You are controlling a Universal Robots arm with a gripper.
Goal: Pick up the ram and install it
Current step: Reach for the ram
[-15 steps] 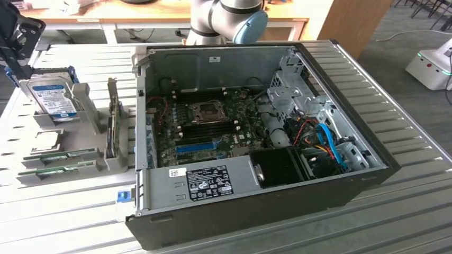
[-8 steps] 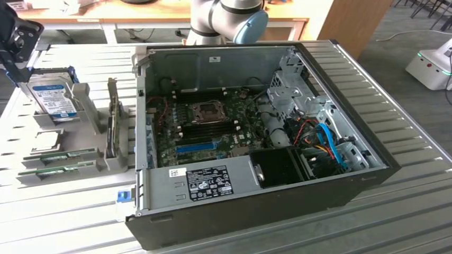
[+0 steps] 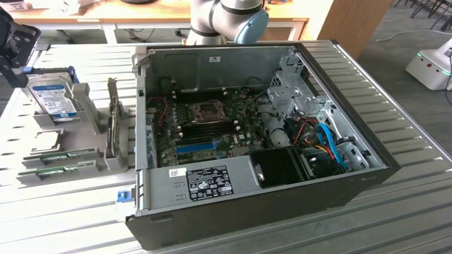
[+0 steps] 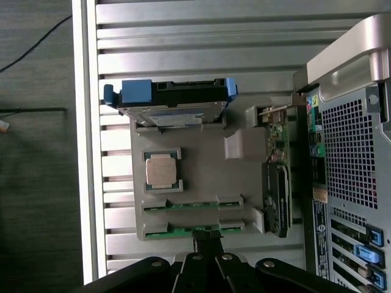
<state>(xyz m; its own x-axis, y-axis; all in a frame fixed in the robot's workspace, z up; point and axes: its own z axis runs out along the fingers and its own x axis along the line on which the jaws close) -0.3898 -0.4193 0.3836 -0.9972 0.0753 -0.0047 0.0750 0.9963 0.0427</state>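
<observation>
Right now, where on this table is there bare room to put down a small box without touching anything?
Bare table slats lie at the exterior view's lower left, next to the parts tray. There is also a strip at the exterior view's right of the computer case. Crowded: the tray itself, and the narrow gap between tray and case.

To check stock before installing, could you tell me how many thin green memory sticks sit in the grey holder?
2. Both thin green circuit-board sticks lie in parallel slots of the grey plastic holder: one beside the square silver chip, the other at the holder's edge.
</observation>
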